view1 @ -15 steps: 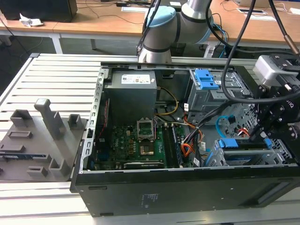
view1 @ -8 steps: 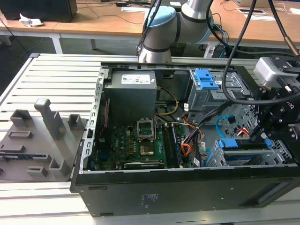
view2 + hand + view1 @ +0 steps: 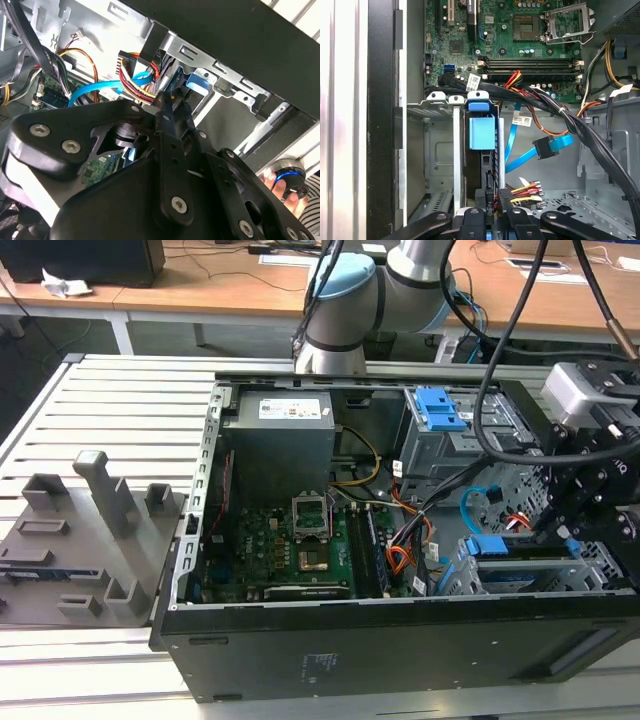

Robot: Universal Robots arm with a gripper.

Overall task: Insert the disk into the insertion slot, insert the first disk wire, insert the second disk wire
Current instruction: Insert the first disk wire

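The black disk with a blue tab stands on edge in the low grey perforated cage, in the black computer case corner at the exterior view's right. Its long axis runs from the tab to the connector end, which faces my claw. Clenched or released, I cannot tell. The red-orange wire lead has its black plug just beside that end; I'd square it up, then push straight. The flat light blue cable lies loose nearby.
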